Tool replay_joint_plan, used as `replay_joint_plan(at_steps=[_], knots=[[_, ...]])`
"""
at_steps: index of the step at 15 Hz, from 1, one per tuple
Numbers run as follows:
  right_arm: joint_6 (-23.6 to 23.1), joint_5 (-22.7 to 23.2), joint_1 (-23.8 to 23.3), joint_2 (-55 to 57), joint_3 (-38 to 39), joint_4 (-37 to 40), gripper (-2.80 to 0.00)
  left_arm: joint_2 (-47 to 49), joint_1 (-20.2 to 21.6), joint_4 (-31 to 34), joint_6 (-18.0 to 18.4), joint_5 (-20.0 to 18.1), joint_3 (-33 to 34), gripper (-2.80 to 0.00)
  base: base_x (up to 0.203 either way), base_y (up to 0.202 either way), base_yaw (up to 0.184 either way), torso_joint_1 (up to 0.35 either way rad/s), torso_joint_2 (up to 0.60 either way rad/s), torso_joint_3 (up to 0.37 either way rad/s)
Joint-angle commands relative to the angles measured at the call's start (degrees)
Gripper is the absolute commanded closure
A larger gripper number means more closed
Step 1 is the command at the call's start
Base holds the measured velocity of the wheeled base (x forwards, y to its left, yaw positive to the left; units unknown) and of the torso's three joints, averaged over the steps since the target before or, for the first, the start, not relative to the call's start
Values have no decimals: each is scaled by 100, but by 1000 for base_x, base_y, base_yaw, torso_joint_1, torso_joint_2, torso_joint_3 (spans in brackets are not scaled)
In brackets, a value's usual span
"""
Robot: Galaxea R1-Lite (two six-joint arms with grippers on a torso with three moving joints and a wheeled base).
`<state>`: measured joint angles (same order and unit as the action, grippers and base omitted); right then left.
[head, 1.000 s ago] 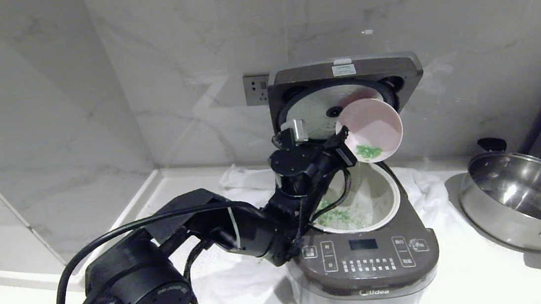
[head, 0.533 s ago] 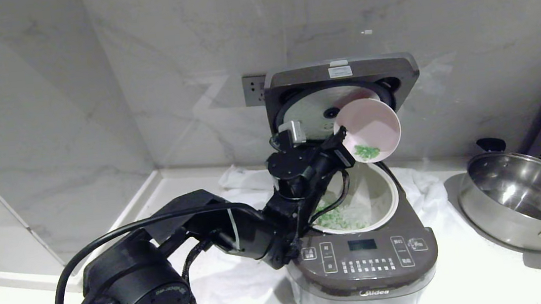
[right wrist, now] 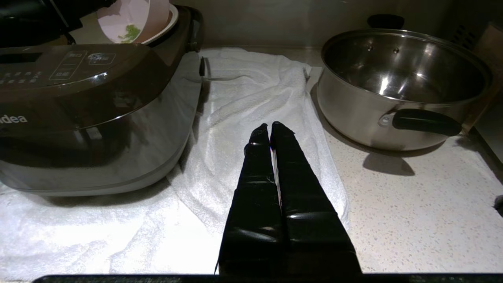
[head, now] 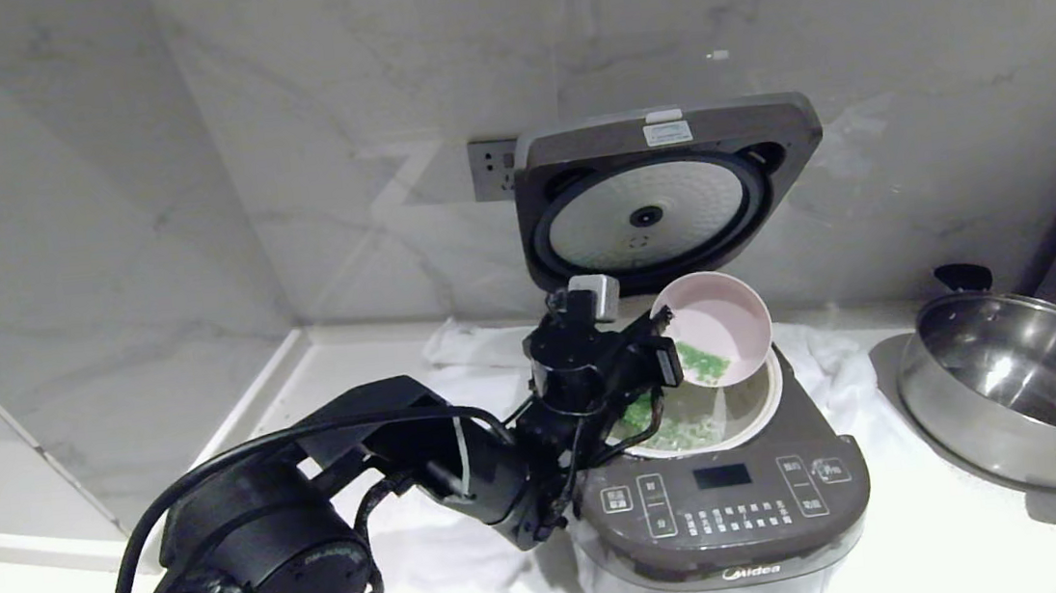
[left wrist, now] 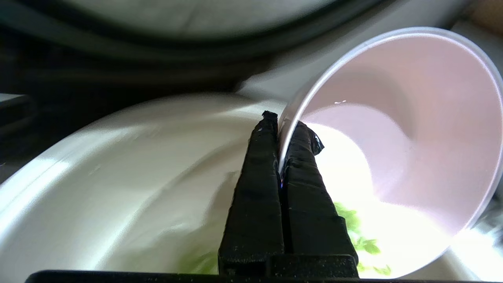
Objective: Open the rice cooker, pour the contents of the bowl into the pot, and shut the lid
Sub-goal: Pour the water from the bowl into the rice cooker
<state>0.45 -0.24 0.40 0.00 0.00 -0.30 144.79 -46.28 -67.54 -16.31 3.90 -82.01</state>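
Bowl point(head: 713, 325) is held tilted over the open rice cooker point(head: 719, 472), rim clamped by left pincer point(left wrist: 283, 129). Green bits point(head: 701, 363) cling inside; a steeper tilt, mouth kept over the pot, is needed. Right pincer point(right wrist: 270, 129), closed together, is parked right of the cooker.

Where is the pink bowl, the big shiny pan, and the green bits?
bowl point(head: 719, 322), head view, on its pale inside wall.
pan point(right wrist: 393, 78), right wrist view, on its shiny inside.
green bits point(head: 701, 363), head view, on the clump inside the bowl.
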Motion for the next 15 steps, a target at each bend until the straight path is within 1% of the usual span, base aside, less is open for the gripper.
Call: replay_joint_plan(at_steps=[1,3,5,7,8,10,11,12,13,15], knots=[[-1,-2,4,-9,9,-5,0,-375,37,33,222,0,160,0,0,0,0,-14,34,24],[-1,-2,4,-2,9,-3,0,-482,40,20,151,0,125,0,0,0,0,-8,35,20],[-1,-2,4,-9,9,-5,0,-540,57,12,-65,-3,124,0,0,0,0,-4,17,10],[-1,-2,4,0,9,2,0,-672,121,46,-70,-24,109,0,0,0,0,0,0,0],[-1,-2,4,-8,9,-5,0,-799,169,138,-89,-28,37,0,0,0,0,0,0,0],[-1,-2,4,-9,9,-5,0,-1082,275,474,-274,-33,-158,0,0,0,0,0,0,0],[-1,-2,4,-4,9,-5,0,-1208,313,689,-317,-37,-174,0,0,0,0,0,0,0],[-1,-2,4,-5,9,-1,0,-1274,329,771,-328,-38,-110,0,0,0,0,0,0,0],[-1,-2,4,-9,9,-5,0,-1283,330,732,-325,-30,-41,0,0,0,0,0,0,0],[-1,-2,4,0,9,-5,0,-1258,330,431,-316,-16,142,0,0,0,0,0,0,0]])
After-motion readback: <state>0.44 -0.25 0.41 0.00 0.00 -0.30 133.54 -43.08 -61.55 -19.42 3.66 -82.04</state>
